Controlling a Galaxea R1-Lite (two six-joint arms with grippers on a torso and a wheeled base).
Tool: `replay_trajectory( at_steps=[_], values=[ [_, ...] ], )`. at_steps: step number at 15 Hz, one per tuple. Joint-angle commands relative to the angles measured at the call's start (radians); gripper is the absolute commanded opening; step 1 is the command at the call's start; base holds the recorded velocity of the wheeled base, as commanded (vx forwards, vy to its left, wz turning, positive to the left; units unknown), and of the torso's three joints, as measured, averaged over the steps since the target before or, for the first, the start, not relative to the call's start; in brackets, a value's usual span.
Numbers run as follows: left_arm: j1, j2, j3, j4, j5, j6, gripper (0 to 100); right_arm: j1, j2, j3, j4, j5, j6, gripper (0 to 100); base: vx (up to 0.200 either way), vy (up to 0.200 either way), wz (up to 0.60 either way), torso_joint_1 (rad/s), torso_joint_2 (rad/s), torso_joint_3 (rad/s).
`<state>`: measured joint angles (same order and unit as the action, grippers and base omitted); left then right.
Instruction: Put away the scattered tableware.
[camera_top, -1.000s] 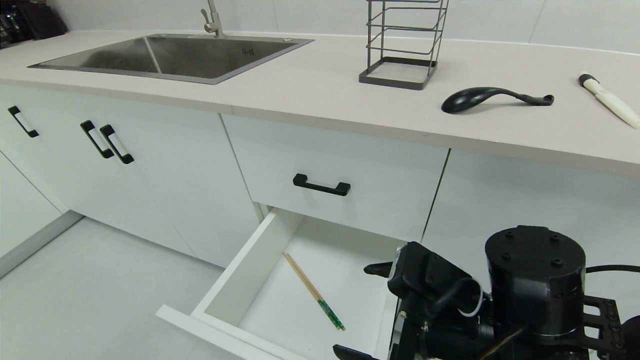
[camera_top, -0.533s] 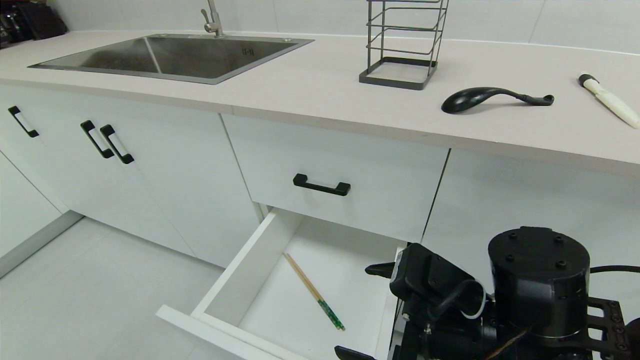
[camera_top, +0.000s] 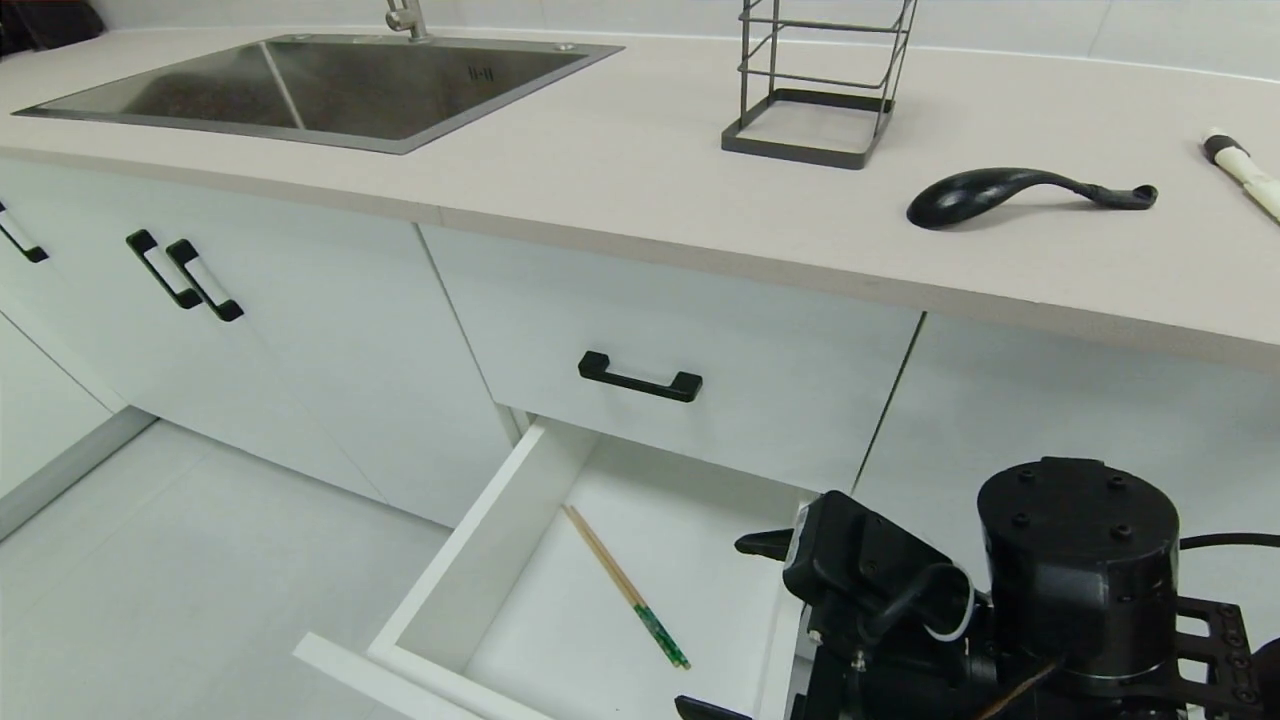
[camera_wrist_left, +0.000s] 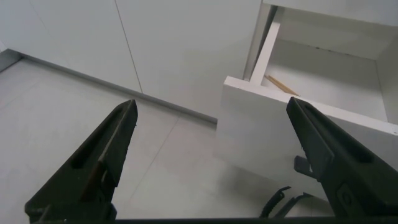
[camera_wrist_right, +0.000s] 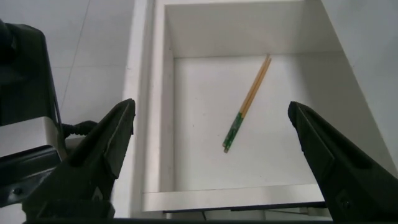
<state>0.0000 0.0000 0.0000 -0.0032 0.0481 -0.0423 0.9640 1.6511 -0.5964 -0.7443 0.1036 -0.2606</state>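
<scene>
A pair of wooden chopsticks (camera_top: 625, 585) with green ends lies inside the open white lower drawer (camera_top: 450, 560). On the counter a black ladle-like spoon (camera_top: 1000, 190) rests right of centre, and a white-handled knife (camera_top: 1245, 175) lies at the far right edge. My right gripper (camera_top: 725, 625) hangs open over the drawer's right side; in its wrist view the right gripper (camera_wrist_right: 211, 106) frames the chopsticks (camera_wrist_right: 249, 102) from well above. My left gripper (camera_wrist_left: 210, 106) is open and empty, low over the floor, facing the drawer front (camera_wrist_left: 298, 143) with the chopsticks (camera_wrist_left: 281, 86) just visible inside.
A dark wire rack (camera_top: 810, 100) stands at the back of the counter, with a steel sink (camera_top: 300, 90) to its left. A shut drawer with a black handle (camera_top: 640, 378) sits above the open one. Cabinet doors and bare floor lie to the left.
The whole head picture has shifted, so the camera moved. The chopsticks, spoon and knife keep their places, and the right arm has barely moved.
</scene>
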Motion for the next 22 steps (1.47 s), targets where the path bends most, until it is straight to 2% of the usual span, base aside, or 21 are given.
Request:
replay_trajectory(
  at_steps=[1,8,11,19,20,22],
  values=[
    [0.000,0.000,0.000,-0.001,-0.001,-0.001,100,0.002,0.003,0.001,-0.001,0.001,0.000,100,0.000,0.000,0.00,0.271,-0.26,-0.198],
    [0.000,0.000,0.000,-0.001,-0.001,-0.001,100,0.004,0.004,0.003,0.002,0.001,0.001,100,0.000,0.000,0.00,0.224,-0.58,-0.209],
    [0.000,0.000,0.000,-0.001,0.001,-0.001,100,0.004,0.007,0.001,0.003,0.001,0.003,100,0.000,0.000,0.00,0.090,-0.48,-0.220],
    [0.000,0.000,0.000,-0.001,-0.001,-0.001,100,-0.005,0.058,-0.068,0.008,0.004,0.027,100,0.000,0.000,0.00,0.331,-0.49,-0.235],
    [0.000,0.000,0.000,-0.001,-0.001,-0.001,100,-0.021,0.067,-0.083,0.020,0.008,0.027,100,0.000,0.000,0.00,0.281,-0.53,-0.251],
    [0.000,0.000,0.000,-0.001,0.001,-0.001,100,-0.064,0.070,-0.143,0.137,0.033,0.027,100,0.000,0.000,0.00,0.281,-0.53,-0.261]
  ],
)
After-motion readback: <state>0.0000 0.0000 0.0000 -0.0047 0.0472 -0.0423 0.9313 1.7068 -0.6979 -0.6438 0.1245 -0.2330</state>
